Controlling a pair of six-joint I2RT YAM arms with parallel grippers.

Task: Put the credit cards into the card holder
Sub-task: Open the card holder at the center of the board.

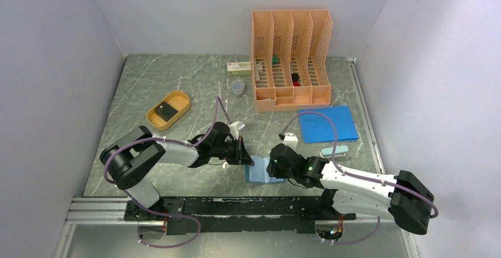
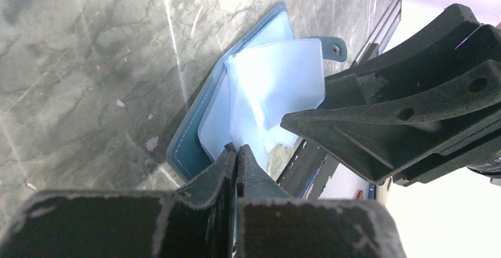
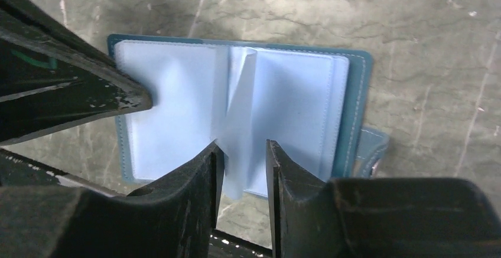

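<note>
Judging by the layout, the step in hand was spreading the pockets, with no card loaded yet. At ten o'clock the orange tray [image 1: 155, 119] held a dark credit card [image 1: 167, 110], well apart from the work. The left hand [image 2: 236, 152], fingers pressed together, bore its tip on the left page of the card holder [image 1: 263, 174], which lay open at six o'clock on the surface. The right hand [image 3: 243, 152] stood spread around an upright clear leaf [image 3: 239, 101]. Next, one hand would likely have to fetch the card. The file rack [image 1: 290, 57] at one o'clock and the blue sheet [image 1: 328, 123] at three lay off that path.
</note>
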